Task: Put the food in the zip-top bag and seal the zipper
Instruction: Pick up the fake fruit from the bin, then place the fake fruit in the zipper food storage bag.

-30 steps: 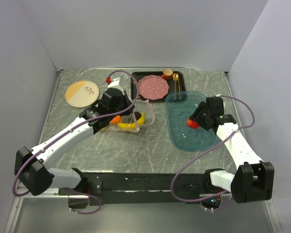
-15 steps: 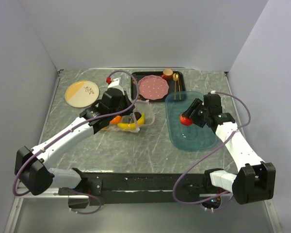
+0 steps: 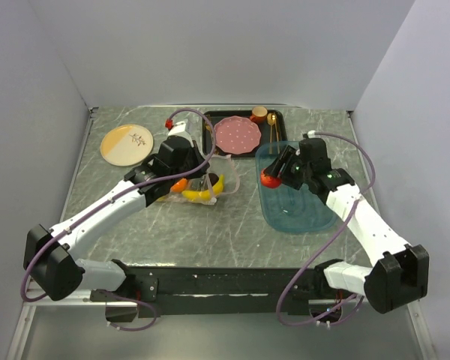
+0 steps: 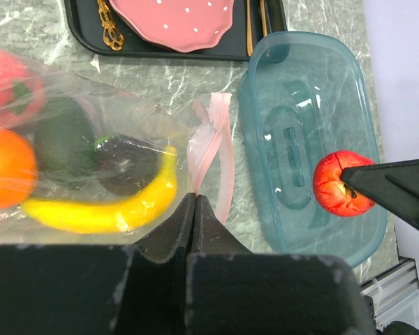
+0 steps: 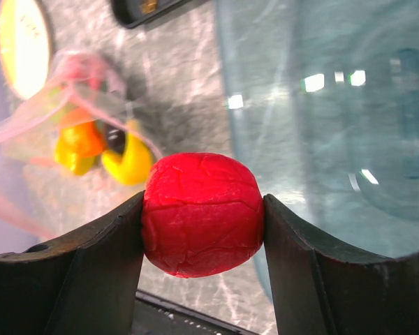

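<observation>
The zip-top bag [image 3: 202,180] lies left of centre with a banana [image 4: 105,209], an orange [image 4: 7,167], dark fruits [image 4: 122,164] and a pink fruit [image 4: 10,87] inside. Its pale pink zipper [image 4: 213,150] curls at the mouth, facing right. My left gripper [image 4: 194,199] is shut on the bag's edge beside the zipper. My right gripper [image 5: 202,213] is shut on a red fruit [image 5: 201,213], held above the left edge of the blue tray [image 3: 300,202], right of the bag. The red fruit also shows in the top view [image 3: 269,178] and in the left wrist view [image 4: 341,183].
A black tray [image 3: 210,135] at the back holds a pink dotted plate [image 3: 236,135], gold cutlery [image 3: 274,135] and a small cup [image 3: 259,113]. A yellow plate [image 3: 127,144] lies at the back left.
My right gripper has carried the red fruit leftward across the blue tray toward the bag. The left gripper and bag have not moved.
</observation>
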`<action>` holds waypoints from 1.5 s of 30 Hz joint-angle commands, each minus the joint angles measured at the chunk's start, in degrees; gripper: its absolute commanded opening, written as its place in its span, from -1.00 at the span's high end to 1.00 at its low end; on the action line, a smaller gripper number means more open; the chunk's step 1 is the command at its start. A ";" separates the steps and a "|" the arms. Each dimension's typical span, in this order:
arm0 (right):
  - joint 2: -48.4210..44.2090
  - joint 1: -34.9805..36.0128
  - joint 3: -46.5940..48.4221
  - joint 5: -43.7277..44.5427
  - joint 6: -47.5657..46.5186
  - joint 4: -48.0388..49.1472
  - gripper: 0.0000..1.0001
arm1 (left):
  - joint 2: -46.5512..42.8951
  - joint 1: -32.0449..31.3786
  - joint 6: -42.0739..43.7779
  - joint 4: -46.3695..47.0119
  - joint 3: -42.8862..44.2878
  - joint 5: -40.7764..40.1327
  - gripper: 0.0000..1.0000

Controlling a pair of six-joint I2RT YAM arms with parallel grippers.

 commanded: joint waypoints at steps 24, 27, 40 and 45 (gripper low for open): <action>18.67 16.58 12.21 -6.93 5.01 12.20 0.15 | -0.87 0.24 -0.56 2.69 0.86 1.34 0.99; 19.99 16.67 13.17 -7.19 4.49 12.20 0.07 | -0.87 0.24 -0.65 2.51 1.03 1.34 0.99; 17.36 16.58 12.48 -3.85 3.08 10.35 -0.71 | -0.96 0.24 -0.56 2.69 1.03 1.69 0.99; 16.13 16.32 13.54 0.97 3.08 7.27 -0.77 | -1.22 0.24 -0.30 1.37 1.56 0.64 0.99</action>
